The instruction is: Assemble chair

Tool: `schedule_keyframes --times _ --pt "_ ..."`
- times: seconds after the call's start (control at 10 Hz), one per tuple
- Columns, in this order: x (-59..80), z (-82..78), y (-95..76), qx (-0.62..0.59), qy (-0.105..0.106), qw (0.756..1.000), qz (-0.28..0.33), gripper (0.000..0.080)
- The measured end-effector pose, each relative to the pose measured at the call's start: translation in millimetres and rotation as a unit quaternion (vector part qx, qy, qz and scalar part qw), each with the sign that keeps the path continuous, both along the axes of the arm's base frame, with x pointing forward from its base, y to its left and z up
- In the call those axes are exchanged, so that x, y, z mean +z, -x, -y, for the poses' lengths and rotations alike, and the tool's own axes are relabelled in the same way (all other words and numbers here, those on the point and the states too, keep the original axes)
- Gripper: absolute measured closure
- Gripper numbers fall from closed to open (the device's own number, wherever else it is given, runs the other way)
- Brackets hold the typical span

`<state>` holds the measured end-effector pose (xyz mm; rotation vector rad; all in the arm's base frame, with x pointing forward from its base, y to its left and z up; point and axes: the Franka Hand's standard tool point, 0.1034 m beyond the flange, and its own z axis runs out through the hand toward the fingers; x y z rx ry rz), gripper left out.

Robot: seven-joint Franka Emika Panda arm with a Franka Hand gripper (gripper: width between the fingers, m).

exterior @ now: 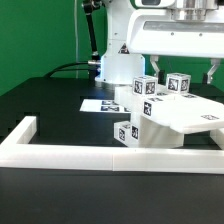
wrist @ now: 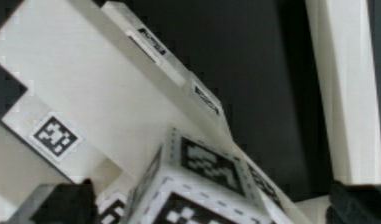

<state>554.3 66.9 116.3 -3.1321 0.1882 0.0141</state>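
I see the chair (exterior: 160, 115) standing partly built on the black surface (exterior: 45, 105), just inside the white border frame (exterior: 100, 152). My hand (wrist: 187, 205) hangs close above it, fingers apart, holding nothing. I judge one part is just placed; next I must close on the right-hand block already on the chair.

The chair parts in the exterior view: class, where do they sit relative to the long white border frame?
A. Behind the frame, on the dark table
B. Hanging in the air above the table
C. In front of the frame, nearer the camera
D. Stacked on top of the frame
A: the chair parts cluster on the dark table beyond the white border frame, which runs across the foreground.
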Motion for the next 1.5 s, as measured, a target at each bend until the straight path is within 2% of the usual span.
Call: schedule_keyframes --times 0.5,0.7,0.9,1.1,1.3,1.5 --pt "-1.0 1.0 0.6 0.187 0.0 0.982 0.003 0.015" --pt "-0.7 3.8 0.4 0.283 0.007 0.959 0.001 0.015" --pt "-0.8 6.7 0.1 0.323 0.008 0.946 0.0 0.015" --pt "-1.4 7.6 0.2 0.323 0.008 0.946 0.0 0.0165" --pt "-1.5 8.0 0.2 0.322 0.008 0.947 0.0 0.0517" --pt "-1.5 8.1 0.2 0.303 0.008 0.953 0.0 0.0513"
